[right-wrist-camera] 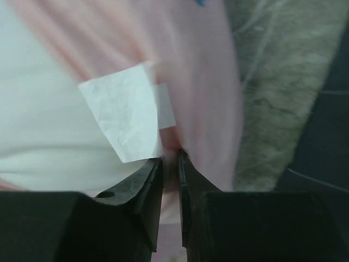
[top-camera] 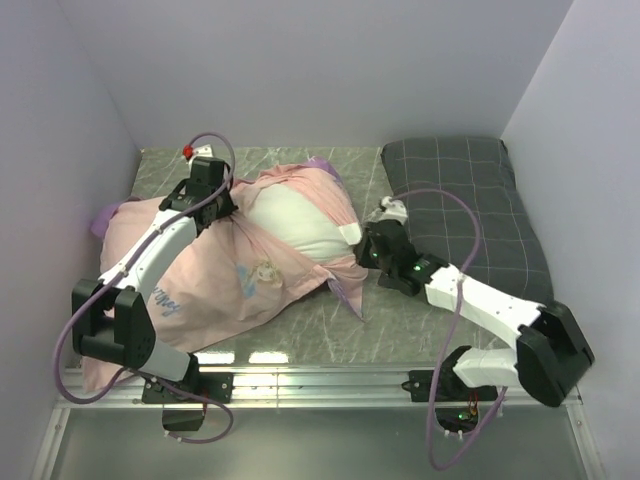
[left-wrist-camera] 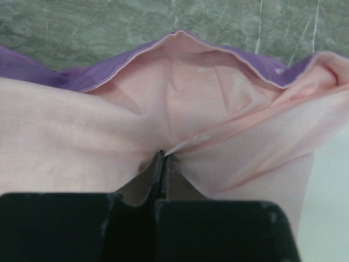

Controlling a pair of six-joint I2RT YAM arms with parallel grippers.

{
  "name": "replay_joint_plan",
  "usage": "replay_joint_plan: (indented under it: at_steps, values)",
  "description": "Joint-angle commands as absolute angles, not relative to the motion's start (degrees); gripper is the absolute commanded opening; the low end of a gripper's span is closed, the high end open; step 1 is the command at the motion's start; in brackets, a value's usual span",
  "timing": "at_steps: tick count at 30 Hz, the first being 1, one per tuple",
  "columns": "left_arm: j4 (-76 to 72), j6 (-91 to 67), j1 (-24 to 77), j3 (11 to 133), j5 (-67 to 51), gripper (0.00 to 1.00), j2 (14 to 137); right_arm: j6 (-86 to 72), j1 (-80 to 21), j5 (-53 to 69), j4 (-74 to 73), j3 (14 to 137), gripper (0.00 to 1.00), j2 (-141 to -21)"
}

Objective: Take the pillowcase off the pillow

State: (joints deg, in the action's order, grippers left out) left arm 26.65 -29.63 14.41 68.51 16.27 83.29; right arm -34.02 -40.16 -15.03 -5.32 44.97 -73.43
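Left hand (left-wrist-camera: pixel 163 156) pinches the pillowcase (left-wrist-camera: pixel 71 142). Right hand (right-wrist-camera: pixel 170 159) nips its pink edge just beneath the pillow (right-wrist-camera: pixel 38 136)'s white tag (right-wrist-camera: pixel 121 115), which shows no legible print.

**A robot test cell in a laboratory**

Beyond the fingers (right-wrist-camera: pixel 146 185), plain pale walls (top-camera: pixel 300 70) box in a marble-patterned table (top-camera: pixel 420 330). Behind them, the left arm (top-camera: pixel 150 260) and right arm (top-camera: pixel 490 300) are bolted to an aluminium rail (top-camera: pixel 320 380), with purple cables (top-camera: pixel 474 232) attached.

Blue lettering (top-camera: pixel 168 298) on pillowcase (top-camera: pixel 250 290) too small to read; white tag (right-wrist-camera: pixel 122 117): no legible txt.
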Motion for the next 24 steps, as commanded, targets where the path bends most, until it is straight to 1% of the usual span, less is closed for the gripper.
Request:
replay_joint_plan:
  at_steps: [1, 2, 4, 6, 7, 8, 9, 10, 12, 13, 14, 15, 17, 18, 19, 20, 21, 24]
  values:
    - [27.7, -29.3, 10.8, 69.7, 15.6, 0.00, 85.5, -36.8, -36.0, -18.5, -7.1, 38.3, 0.19, -66.3]
    - [27.4, -29.2, 10.2, 69.6, 15.3, 0.00, 85.7, -38.2, -34.4, -17.5, -4.8, 34.7, 0.17, -64.9]
    - [27.0, -29.2, 8.7, 69.5, 14.2, 0.00, 86.0, -39.7, -32.5, -13.8, -2.1, 31.4, 0.13, -62.0]
    - [27.2, -29.1, 8.1, 69.9, 13.9, 0.00, 86.4, -41.4, -29.8, -11.3, 1.7, 27.8, 0.08, -62.5]
    - [27.2, -29.0, 7.7, 70.0, 13.6, 0.01, 86.7, -41.7, -28.8, -10.1, 3.5, 27.0, 0.08, -63.5]
    - [27.2, -28.9, 7.6, 70.6, 13.5, 0.00, 86.8, -42.4, -28.0, -8.0, 6.3, 26.5, 0.06, -65.1]
    - [27.4, -28.9, 7.6, 70.9, 13.4, 0.00, 86.7, -42.5, -27.3, -6.3, 7.6, 26.9, 0.02, -69.6]
    - [27.3, -28.8, 7.6, 71.2, 12.4, 0.00, 86.7, -42.5, -27.3, -4.8, 9.1, 27.5, 0.00, -72.0]
    - [27.4, -28.8, 7.6, 71.5, 10.7, 0.00, 86.7, -43.5, -27.5, 2.3, 15.1, 29.4, 0.00, -79.7]
    - [27.6, -28.6, 7.9, 71.7, 9.5, 0.02, 86.5, -44.4, -28.1, 4.5, 18.1, 29.4, 0.00, -81.8]
    - [27.4, -28.4, 8.3, 71.6, 7.7, 0.04, 86.2, -45.3, -28.6, 6.8, 25.8, 28.3, 0.00, -83.3]
    - [27.6, -28.1, 9.6, 71.5, 7.3, 0.06, 85.9, -46.9, -29.1, 9.8, 29.6, 27.5, 0.00, -85.5]
    - [28.7, -27.2, 11.3, 71.8, 9.1, 0.15, 84.8, -48.5, -29.7, 12.8, 37.1, 26.8, 0.00, -87.4]
    - [29.0, -26.9, 12.1, 71.9, 9.7, 0.20, 84.2, -48.8, -29.9, 14.6, 38.6, 26.9, 0.00, -87.7]
    - [29.4, -26.6, 13.4, 72.4, 10.4, 0.30, 82.9, -49.1, -30.1, 14.9, 39.5, 27.0, 0.00, -87.8]
    - [30.1, -26.5, 13.9, 72.8, 11.1, 0.35, 82.4, -49.4, -30.5, 14.9, 39.8, 27.6, 0.00, -87.4]
    - [30.5, -26.3, 14.7, 73.2, 11.8, 0.47, 81.8, -49.3, -30.8, 14.8, 39.6, 28.0, 0.00, -87.0]
    - [31.5, -24.4, 16.1, 75.2, 12.4, 0.62, 80.0, -48.3, -32.3, 13.6, 37.2, 29.4, 0.00, -84.9]
